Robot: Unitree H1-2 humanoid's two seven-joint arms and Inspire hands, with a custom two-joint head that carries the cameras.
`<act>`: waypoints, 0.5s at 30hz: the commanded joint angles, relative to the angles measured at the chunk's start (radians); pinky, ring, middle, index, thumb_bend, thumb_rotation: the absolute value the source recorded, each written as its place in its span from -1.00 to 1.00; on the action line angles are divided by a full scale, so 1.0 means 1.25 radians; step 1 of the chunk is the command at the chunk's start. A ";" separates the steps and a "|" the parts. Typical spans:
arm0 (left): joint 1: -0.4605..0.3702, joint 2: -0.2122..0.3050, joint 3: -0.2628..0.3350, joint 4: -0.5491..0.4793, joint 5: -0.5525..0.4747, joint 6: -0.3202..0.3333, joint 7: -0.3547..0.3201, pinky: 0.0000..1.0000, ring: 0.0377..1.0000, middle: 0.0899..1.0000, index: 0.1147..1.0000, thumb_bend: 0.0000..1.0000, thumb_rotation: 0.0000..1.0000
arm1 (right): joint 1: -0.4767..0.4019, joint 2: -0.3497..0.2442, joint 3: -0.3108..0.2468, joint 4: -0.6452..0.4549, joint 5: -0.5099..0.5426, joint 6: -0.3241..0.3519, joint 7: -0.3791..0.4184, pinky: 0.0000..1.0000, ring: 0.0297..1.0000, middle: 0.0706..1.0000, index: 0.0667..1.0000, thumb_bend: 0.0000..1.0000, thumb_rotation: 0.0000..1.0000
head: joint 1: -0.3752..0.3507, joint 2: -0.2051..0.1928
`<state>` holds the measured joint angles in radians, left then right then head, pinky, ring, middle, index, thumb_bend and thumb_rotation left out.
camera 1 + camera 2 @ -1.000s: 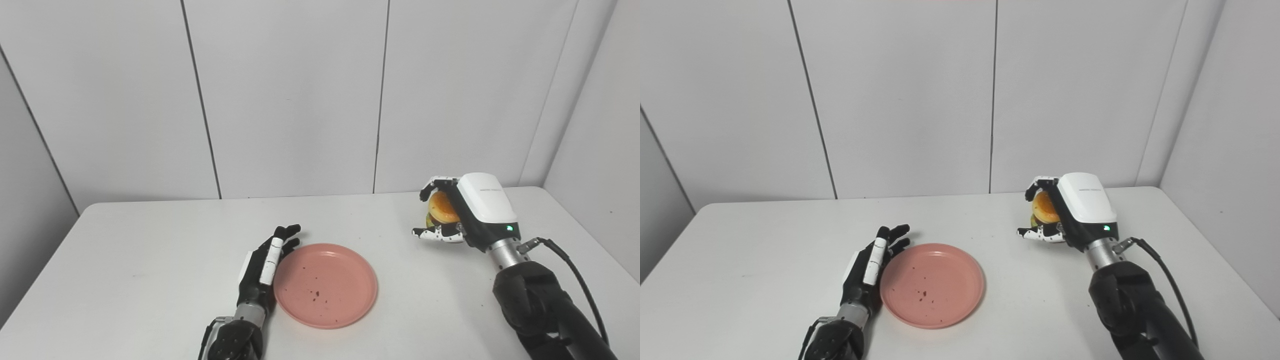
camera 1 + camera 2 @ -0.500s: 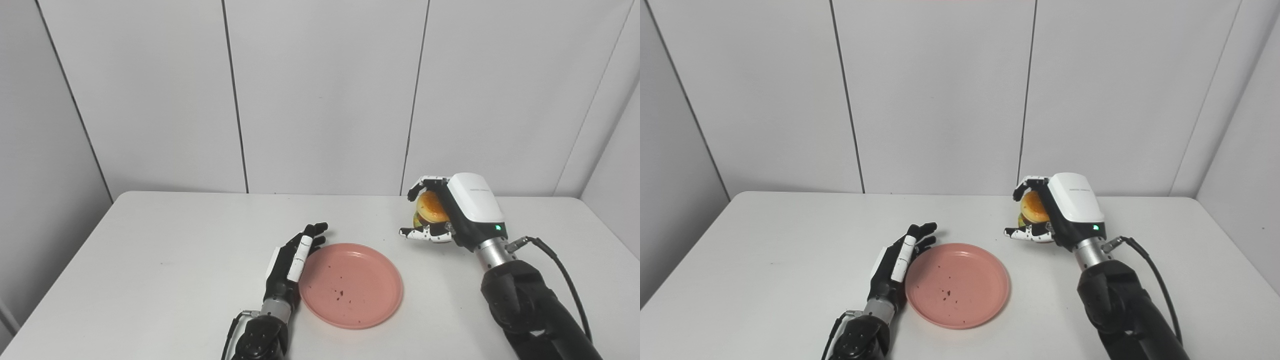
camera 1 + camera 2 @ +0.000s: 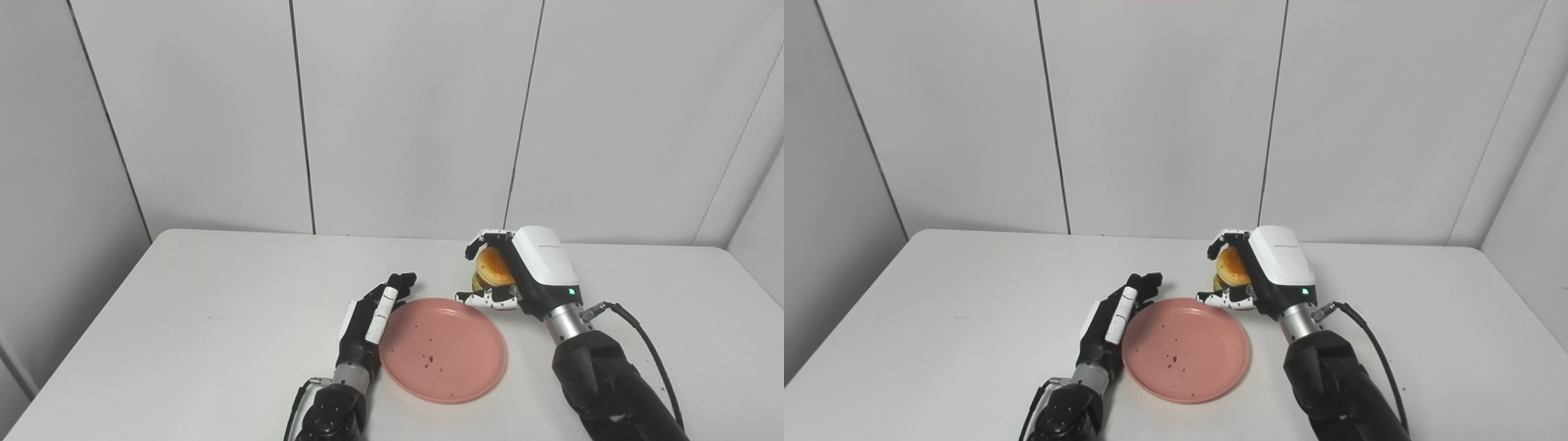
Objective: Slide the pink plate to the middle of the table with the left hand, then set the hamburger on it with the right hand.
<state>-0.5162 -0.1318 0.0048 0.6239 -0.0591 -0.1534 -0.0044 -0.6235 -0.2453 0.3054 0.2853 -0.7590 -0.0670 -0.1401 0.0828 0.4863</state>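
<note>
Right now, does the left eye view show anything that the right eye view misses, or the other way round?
Only the left eye view shows a sliver of floor at its bottom left corner. Only the right eye view shows more table to the right of the right arm. Both share the left robot hand open against the pink plate rim, and the right robot hand gripping the hamburger by the plate's far edge.

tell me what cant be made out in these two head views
- Hamburger: partly covered by the right hand in both views; much of the bun's top and the green and brown layers beneath show.
- Left hand and pink plate: whether they touch cannot be told.
- Dark specks on the plate: too small to identify.
</note>
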 commanded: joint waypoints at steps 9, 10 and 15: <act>-0.011 -0.012 0.000 0.016 -0.006 0.006 -0.003 0.74 0.76 0.64 0.28 0.61 0.73 | -0.017 0.054 0.001 -0.029 0.041 -0.020 0.004 -0.53 -0.46 -0.36 -0.12 0.00 -0.69 | 0.001 0.000; -0.010 -0.012 0.001 0.016 -0.008 0.005 -0.005 0.76 0.74 0.62 0.29 0.59 0.74 | -0.015 0.058 0.002 -0.025 0.043 -0.024 0.003 -0.54 -0.47 -0.37 -0.12 0.00 -0.69 | 0.000 0.000; -0.009 -0.008 -0.005 0.013 0.004 0.007 -0.001 0.75 0.75 0.64 0.30 0.59 0.76 | -0.010 0.066 0.028 0.015 0.020 -0.038 -0.017 -0.50 -0.43 -0.34 -0.12 0.00 -0.69 | -0.004 0.002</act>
<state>-0.5191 -0.1345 0.0050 0.6344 -0.0592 -0.1670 -0.0076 -0.6024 -0.1662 0.3377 0.3117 -0.7236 -0.0743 -0.1318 0.0767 0.4863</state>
